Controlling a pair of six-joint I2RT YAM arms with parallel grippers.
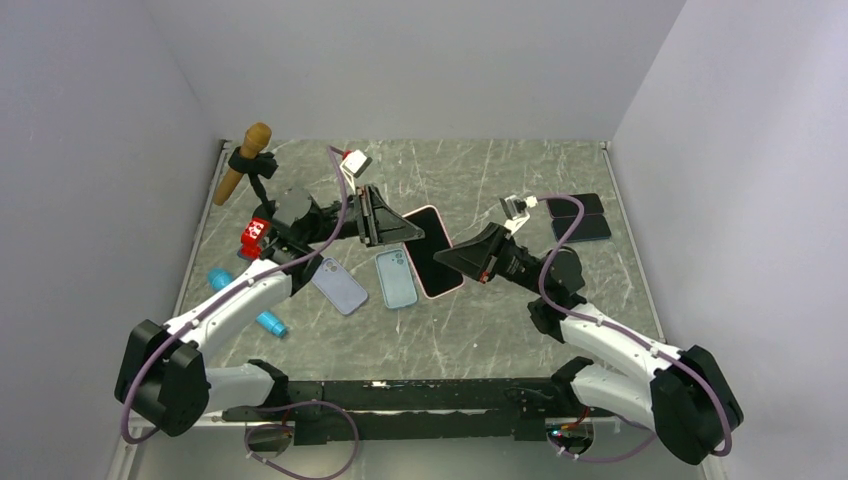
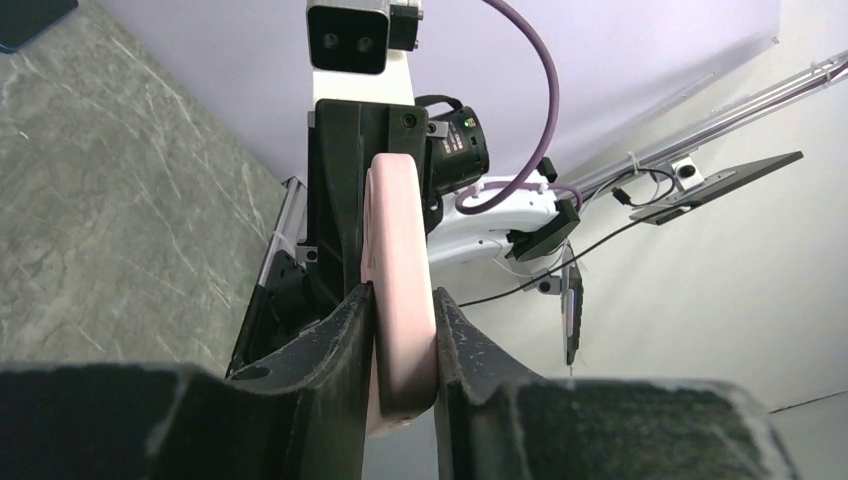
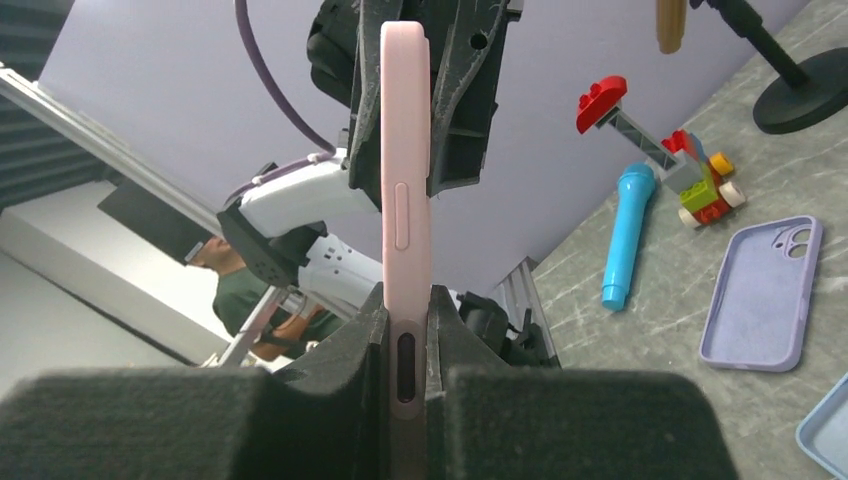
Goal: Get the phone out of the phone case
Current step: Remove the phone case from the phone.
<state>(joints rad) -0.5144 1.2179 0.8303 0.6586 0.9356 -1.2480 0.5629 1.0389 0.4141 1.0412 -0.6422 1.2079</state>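
Observation:
A phone with a black screen sits in a pink case (image 1: 432,251), held above the table between both grippers. My left gripper (image 1: 400,228) is closing on the case's upper left end; in the left wrist view the pink edge (image 2: 398,270) is between its fingers. My right gripper (image 1: 452,259) is shut on the lower right side; in the right wrist view the pink case edge (image 3: 406,200) stands upright between its fingers, with a side button and a slot showing. The phone is still inside the case.
A lilac empty case (image 1: 340,286) and a light blue case (image 1: 396,277) lie on the table under the phone. A blue toy microphone (image 1: 245,300), a red toy (image 1: 255,236), a microphone on a stand (image 1: 246,160) are at left. Two dark phones (image 1: 580,217) lie at back right.

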